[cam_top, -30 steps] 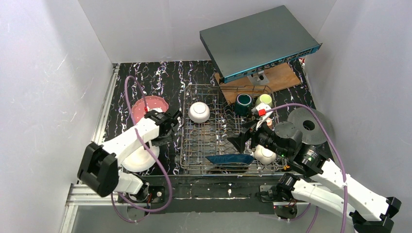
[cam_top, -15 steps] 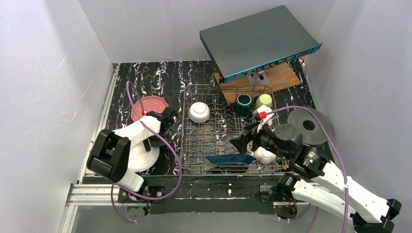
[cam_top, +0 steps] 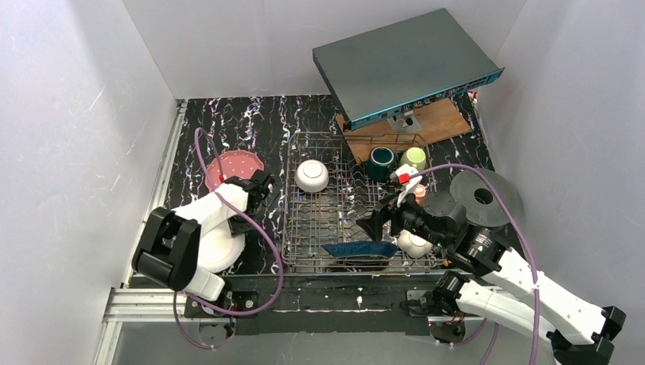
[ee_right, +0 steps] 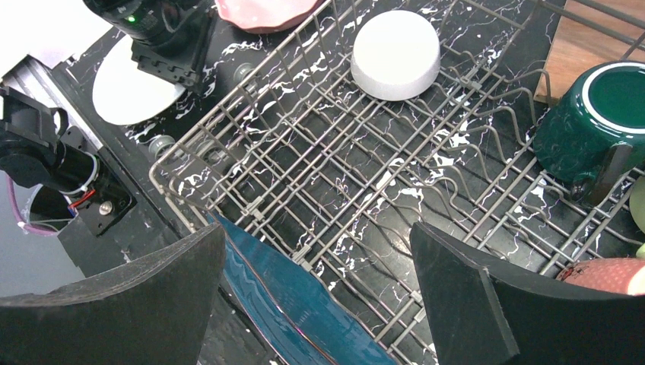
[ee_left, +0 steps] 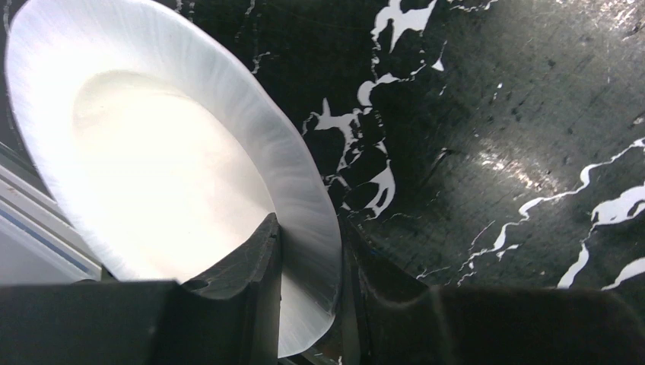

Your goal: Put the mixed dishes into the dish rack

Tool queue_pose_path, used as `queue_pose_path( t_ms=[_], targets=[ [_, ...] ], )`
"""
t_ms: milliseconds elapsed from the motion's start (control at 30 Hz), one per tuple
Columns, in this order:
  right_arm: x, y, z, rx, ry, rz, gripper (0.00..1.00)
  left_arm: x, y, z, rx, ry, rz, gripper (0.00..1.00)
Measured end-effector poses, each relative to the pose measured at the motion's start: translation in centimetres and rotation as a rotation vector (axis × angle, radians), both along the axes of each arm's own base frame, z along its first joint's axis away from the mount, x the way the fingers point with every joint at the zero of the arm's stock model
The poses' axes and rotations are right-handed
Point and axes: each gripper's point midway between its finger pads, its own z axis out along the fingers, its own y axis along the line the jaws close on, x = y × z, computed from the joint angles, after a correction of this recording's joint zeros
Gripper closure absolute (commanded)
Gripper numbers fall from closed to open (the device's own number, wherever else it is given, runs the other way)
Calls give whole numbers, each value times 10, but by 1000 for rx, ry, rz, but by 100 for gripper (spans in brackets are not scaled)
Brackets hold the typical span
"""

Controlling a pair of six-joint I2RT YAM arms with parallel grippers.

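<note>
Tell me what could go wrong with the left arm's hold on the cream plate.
The left fingers pinch only the rim of the cream plate, so it might slip or pivot on lifting. The right fingers, open, hang over the dish rack, so the arms might clash when the plate comes across.
</note>
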Motion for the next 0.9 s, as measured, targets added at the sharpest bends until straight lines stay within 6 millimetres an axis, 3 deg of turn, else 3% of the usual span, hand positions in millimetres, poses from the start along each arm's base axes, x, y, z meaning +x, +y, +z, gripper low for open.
queue_pose_path(
  t_ms=[133,500,667,900],
  targets=[
    [0,2,-3,-2,12,1,2,-5,6,15,2,-29,3,100],
    [0,12,-9,-4,47,27,2,-18,11,76,-85,-220,25,100],
    [-1,16,-13,-10,68,39,2,-27,25,111,-80,-321,15,100],
    [-2,20,-17,-9,91,48,2,-30,17,127,-169,-396,31,100]
  ],
)
